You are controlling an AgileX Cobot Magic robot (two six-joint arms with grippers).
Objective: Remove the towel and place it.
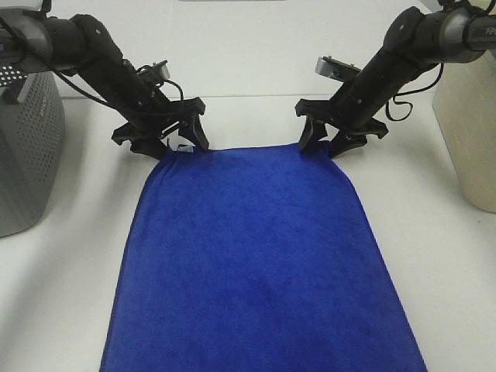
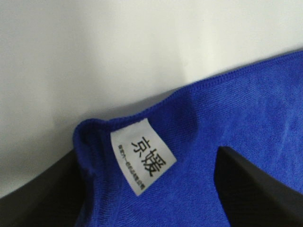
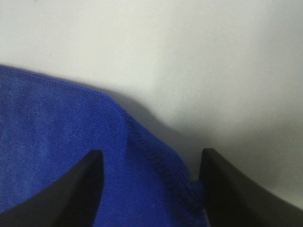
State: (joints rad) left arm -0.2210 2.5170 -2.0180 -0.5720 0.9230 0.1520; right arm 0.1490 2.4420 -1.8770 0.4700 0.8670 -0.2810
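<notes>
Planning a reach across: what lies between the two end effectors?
Bare white table, bordered by the towel's far hem, in the exterior high view.

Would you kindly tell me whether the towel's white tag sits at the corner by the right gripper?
No, the white tag lies at the towel corner beneath the left gripper.

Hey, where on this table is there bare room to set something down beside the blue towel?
Bare table lies between the towel and the grey perforated box, between the towel and the beige container, and past its far hem between the left gripper and right gripper. Crowded: both far corners, where they straddle the cloth.
</notes>
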